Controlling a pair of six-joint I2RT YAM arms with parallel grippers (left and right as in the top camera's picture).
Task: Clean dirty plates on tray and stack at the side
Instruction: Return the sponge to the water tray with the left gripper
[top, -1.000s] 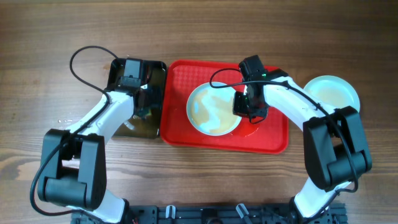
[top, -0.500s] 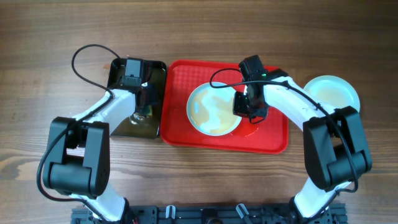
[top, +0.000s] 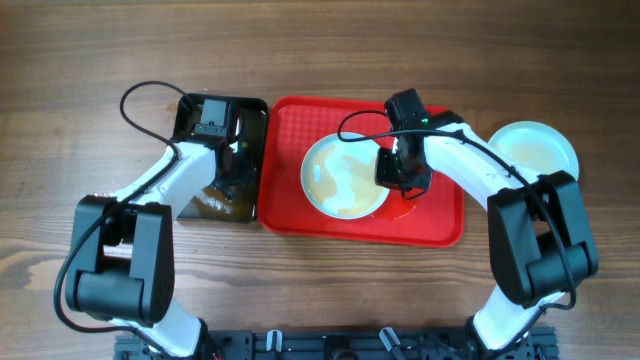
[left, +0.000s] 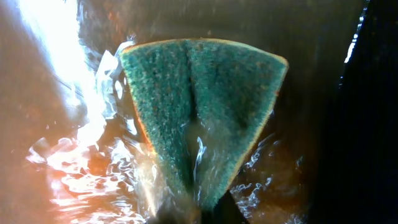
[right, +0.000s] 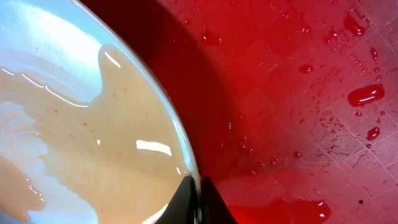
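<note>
A pale blue-white plate (top: 340, 178) lies on the red tray (top: 290, 130), filmed with brownish wash water. My right gripper (top: 400, 176) is shut on that plate's right rim; the right wrist view shows the gripper (right: 198, 199) pinching the edge of the plate (right: 74, 112) above the wet tray (right: 298, 93). A second plate (top: 535, 148) rests on the table to the right of the tray. My left gripper (top: 228, 168) reaches down into the black pan (top: 250, 103). In the left wrist view it (left: 199, 214) is shut on a green sponge (left: 199, 99), folded and dripping over murky water.
The black pan holds brown water (top: 215, 203) and sits against the tray's left edge. Water drops and a puddle (right: 367, 94) dot the tray to the right of the plate. Bare wooden table (top: 320, 50) lies behind the tray and pan.
The left gripper has closed on the sponge in the pan, and its arm shifted slightly. The right arm and the plate it holds have not moved.
</note>
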